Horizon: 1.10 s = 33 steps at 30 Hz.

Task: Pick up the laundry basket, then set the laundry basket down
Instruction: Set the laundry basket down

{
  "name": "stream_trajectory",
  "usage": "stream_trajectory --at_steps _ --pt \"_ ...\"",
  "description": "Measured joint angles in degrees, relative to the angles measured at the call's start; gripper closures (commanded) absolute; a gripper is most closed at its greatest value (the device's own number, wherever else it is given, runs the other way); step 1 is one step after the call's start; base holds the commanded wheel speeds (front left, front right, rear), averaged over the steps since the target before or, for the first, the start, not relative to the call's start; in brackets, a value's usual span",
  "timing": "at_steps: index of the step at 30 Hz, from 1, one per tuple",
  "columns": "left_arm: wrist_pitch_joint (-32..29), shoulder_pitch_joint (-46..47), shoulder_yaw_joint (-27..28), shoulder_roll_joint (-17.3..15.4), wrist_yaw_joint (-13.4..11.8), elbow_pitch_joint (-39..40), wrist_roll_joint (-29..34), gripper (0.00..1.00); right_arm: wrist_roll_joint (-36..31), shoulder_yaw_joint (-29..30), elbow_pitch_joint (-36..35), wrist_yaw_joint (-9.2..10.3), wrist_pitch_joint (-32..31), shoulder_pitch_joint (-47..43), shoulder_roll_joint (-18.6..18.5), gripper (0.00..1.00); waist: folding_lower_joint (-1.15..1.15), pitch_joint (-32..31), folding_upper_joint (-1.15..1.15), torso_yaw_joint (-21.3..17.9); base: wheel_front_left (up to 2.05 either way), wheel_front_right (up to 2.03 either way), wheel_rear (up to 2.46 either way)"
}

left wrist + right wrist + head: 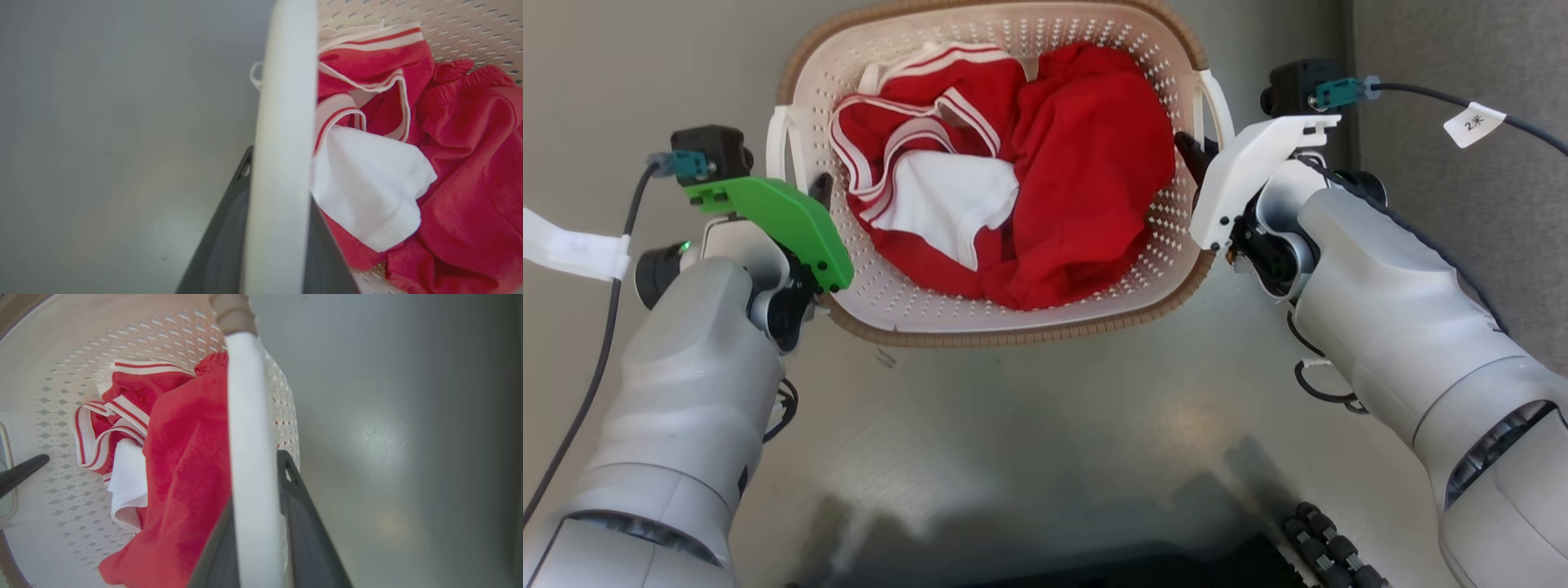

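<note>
Grey floor point(1013, 425). Cream perforated laundry basket point(1168, 229), brown rim point(1013, 336), long axis left-right; left gripper point(805, 184) and right gripper point(1201, 159) clamp its handles point(778, 143).

Seemingly a robot test room: bare glossy grey floor point(1045, 425), labelled cable tag point(1474, 124).

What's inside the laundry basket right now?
Crumpled red clothing with white-striped trim and a white piece lie in the laundry basket. They cover its floor, so anything beneath is hidden.
</note>
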<state>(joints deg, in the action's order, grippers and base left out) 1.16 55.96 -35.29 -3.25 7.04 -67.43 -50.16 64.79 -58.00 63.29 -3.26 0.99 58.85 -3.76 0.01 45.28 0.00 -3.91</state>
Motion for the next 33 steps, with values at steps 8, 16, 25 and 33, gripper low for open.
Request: stream_trajectory --at_steps 8,16,25,33 --pt "1.58 0.75 -0.07 -0.18 0.01 -0.15 0.63 1.00 0.02 -0.10 -0.08 -0.33 1.79 0.81 0.03 1.00 0.00 2.96 0.00 0.06 0.00 0.00 0.00" --pt "3.28 1.91 -0.35 -0.18 0.02 -0.29 1.11 1.00 0.05 -0.23 -0.12 -0.36 4.02 1.08 0.01 1.00 0.00 4.82 0.00 0.12 0.00 0.00 0.00" --pt "4.45 2.70 -0.73 -0.33 0.08 -0.66 1.26 1.00 0.22 -0.46 -0.12 -0.76 6.13 1.83 0.01 1.00 0.00 6.36 0.00 0.31 0.00 0.00 0.00" --pt "5.01 2.75 -1.43 -0.27 0.10 -1.41 1.26 1.00 0.48 -0.96 -0.11 -0.92 7.13 1.82 0.05 1.00 -0.01 7.14 0.00 0.37 0.00 0.00 0.00"
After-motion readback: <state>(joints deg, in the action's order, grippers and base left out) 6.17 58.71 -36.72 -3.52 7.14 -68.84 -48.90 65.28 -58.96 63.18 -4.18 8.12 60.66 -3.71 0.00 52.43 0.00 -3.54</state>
